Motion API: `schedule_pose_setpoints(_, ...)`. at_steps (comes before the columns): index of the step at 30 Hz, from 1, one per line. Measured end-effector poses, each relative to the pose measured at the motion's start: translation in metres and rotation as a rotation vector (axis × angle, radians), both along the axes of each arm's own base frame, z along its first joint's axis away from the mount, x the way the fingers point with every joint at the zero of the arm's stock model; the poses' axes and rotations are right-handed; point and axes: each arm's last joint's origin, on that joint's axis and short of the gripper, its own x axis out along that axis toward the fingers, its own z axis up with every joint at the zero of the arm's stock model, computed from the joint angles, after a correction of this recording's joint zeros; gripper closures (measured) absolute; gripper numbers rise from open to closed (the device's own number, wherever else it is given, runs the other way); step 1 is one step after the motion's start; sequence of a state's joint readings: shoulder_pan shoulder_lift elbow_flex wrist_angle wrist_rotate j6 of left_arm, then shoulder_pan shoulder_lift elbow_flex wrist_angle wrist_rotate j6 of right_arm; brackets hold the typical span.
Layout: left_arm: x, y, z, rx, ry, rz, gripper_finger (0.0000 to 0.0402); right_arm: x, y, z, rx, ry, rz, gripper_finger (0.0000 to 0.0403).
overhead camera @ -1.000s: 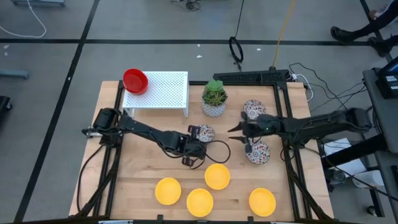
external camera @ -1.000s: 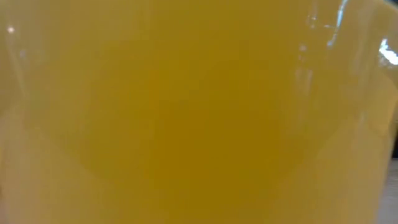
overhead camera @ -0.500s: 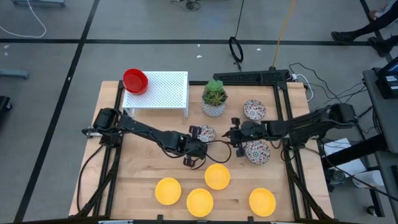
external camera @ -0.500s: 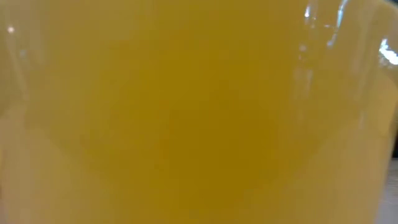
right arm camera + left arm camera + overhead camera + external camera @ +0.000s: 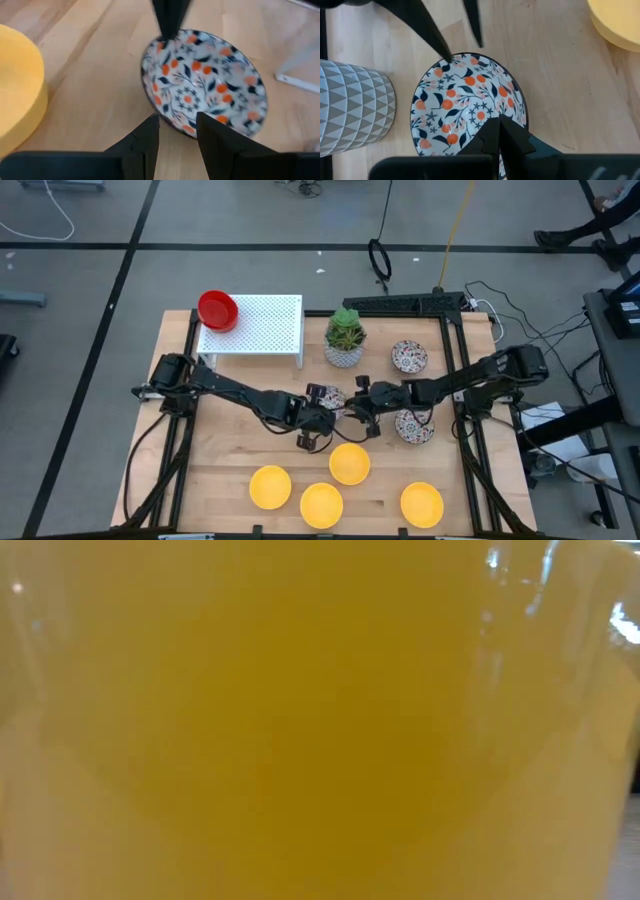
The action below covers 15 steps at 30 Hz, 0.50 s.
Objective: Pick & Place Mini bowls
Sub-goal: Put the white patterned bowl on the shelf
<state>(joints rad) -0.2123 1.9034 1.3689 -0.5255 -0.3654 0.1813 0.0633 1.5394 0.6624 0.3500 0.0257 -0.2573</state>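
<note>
two tools meet at one floral mini bowl (image 5: 330, 396) mid-table (image 5: 230, 440) beside the plant pot (image 5: 344, 356): left tool (image 5: 497, 131) clenched on its rim, seemingly steadying it, right tool (image 5: 177, 131) released, straddling the opposite rim to take it

The wooden table (image 5: 225, 450) carries four yellow bowls (image 5: 349, 463) near the front, three floral bowls (image 5: 409, 357) mid-right, a potted plant (image 5: 345, 338), and a white perforated stand (image 5: 262, 326) far left.
</note>
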Motion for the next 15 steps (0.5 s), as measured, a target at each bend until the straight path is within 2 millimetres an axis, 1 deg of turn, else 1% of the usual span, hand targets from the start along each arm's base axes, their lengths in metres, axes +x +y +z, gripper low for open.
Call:
schedule_pose_setpoints(3, 0.000, 0.000, 0.000, 0.000, 0.001, 0.000, 0.0394, 0.008, 0.004, 0.000, -0.034, -0.003, 0.035, 0.0286)
schedule_pose_setpoints(7, 0.000, 0.000, 0.000, 0.000, -0.003, 0.001, 0.0387, 0.012, 0.006, -0.003, -0.051, 0.012, 0.054, 0.0286)
schedule_pose_setpoints(11, 0.000, 0.000, 0.000, 0.014, -0.016, 0.031, 0.0395, 0.013, 0.009, -0.010, -0.080, 0.040, 0.083, 0.0286)
schedule_pose_setpoints(15, 0.000, 0.000, 0.000, -0.006, -0.027, 0.065, 0.0398, 0.013, 0.013, -0.019, -0.152, 0.068, 0.112, 0.0286)
